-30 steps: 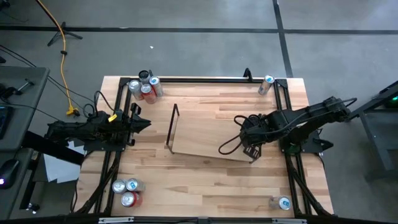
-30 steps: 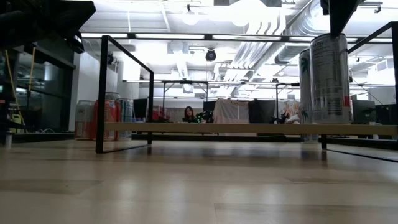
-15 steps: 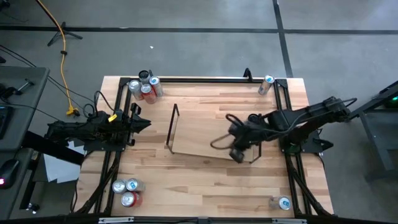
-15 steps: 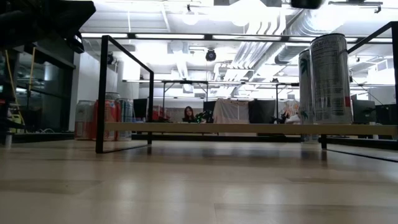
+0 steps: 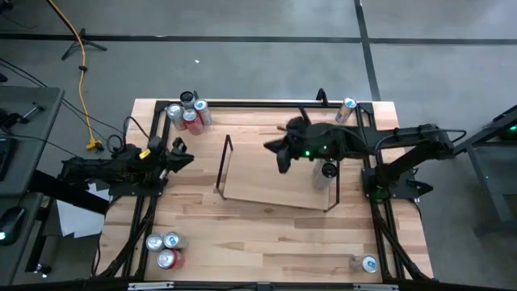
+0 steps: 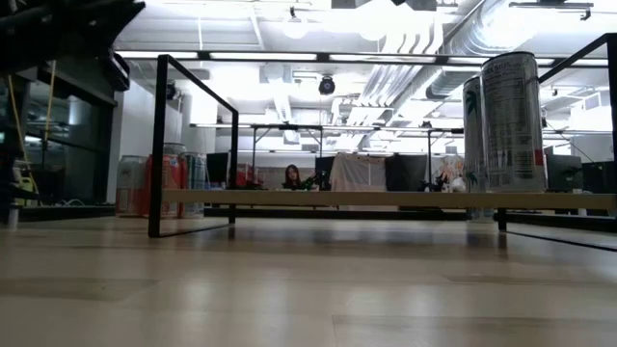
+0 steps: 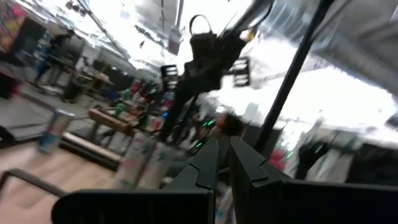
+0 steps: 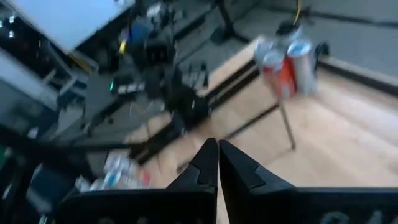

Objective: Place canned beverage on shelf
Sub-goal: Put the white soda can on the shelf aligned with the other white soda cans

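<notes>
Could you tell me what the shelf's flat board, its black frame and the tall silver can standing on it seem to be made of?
The shelf's flat board looks like pale, matt wood, with grain like the tabletop's. Its black frame looks like thin, dark-coated metal rod with crisp square bends. The tall silver can is probably aluminium, glossy and printed; its top looks dark grey from above.

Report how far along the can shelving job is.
Done: two cans stand upright at the right end of the shelf. In hand: nothing; the right gripper is shut and empty above the shelf, and the left gripper waits shut at the table's left edge. Left: cans clustered at the far left corner and near left corner, plus single cans at the far right and near right.
</notes>
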You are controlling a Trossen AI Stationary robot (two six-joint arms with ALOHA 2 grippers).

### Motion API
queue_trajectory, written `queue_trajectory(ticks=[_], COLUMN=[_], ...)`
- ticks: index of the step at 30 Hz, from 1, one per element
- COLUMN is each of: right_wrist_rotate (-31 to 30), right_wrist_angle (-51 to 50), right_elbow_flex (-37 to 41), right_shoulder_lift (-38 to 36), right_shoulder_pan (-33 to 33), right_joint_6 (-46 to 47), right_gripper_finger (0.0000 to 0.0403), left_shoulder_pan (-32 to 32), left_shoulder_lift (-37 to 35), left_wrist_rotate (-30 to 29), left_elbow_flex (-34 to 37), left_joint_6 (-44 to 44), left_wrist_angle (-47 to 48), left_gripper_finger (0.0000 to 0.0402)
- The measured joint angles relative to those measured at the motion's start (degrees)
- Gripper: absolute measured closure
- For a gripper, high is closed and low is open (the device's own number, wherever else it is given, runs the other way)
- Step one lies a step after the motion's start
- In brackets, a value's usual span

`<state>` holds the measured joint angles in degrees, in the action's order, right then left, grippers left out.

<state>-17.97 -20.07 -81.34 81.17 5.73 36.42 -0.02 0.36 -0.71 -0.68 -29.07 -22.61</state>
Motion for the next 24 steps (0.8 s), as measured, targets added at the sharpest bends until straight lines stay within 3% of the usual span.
queue_trajectory(ticks=[9,14,19,24], right_wrist_rotate=[0.24,2.87,8.68,17.44], right_wrist_angle=[-0.41,-0.9,-8.37,-16.02], right_elbow_flex=[0.0,0.0,-0.02,0.78], right_shoulder_lift=[0.0,0.0,-0.35,-2.15], right_shoulder_pan=[-4.31,-7.58,-11.69,-17.72], right_joint_6=[-5.47,-10.83,-17.08,-24.89], right_gripper_finger=[0.0403,0.0403,0.0403,0.0403], left_shoulder_pan=[-0.01,0.12,0.92,4.42], left_shoulder_lift=[-0.04,2.84,14.31,30.52], left_wrist_rotate=[-0.89,-16.44,-16.98,-17.17], left_elbow_flex=[-0.1,-1.76,-10.99,-26.44], left_joint_6=[-17.29,-17.7,-13.23,-3.53], left_wrist_angle=[-9.36,-9.78,-4.15,9.42], left_gripper_finger=[0.0398,0.0396,0.0374,0.0337])
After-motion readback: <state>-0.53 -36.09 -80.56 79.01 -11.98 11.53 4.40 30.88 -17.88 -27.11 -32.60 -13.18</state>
